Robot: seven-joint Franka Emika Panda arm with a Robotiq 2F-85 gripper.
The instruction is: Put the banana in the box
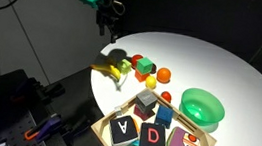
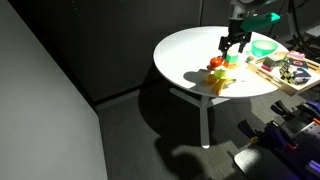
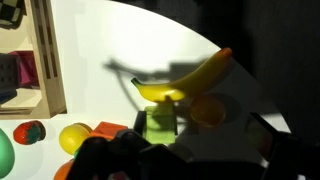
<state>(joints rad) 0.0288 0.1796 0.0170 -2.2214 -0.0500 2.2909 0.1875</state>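
The yellow banana [image 1: 109, 70] lies near the table's edge, touching a small green block [image 1: 120, 78]. In the wrist view the banana [image 3: 185, 80] curves across the middle, with the green block [image 3: 160, 125] just below it. The box [image 1: 116, 110], a light-wood tray, holds several lettered blocks at the front of the table; it also shows in an exterior view [image 2: 272, 74] and its wall [image 3: 48, 60] shows in the wrist view. My gripper [image 1: 107, 18] [image 2: 235, 42] [image 3: 198, 140] hangs above the banana and the toys, open and holding nothing.
A round green bowl [image 1: 203, 108] [image 2: 263, 47] stands beside the box. Loose toys lie near the banana: an orange ball [image 1: 164, 75] [image 3: 208, 110], a green cube [image 1: 144, 63], a round yellow piece [image 3: 75, 137] and a red piece [image 3: 30, 132]. The round table [image 1: 223, 64] drops off just past the banana.
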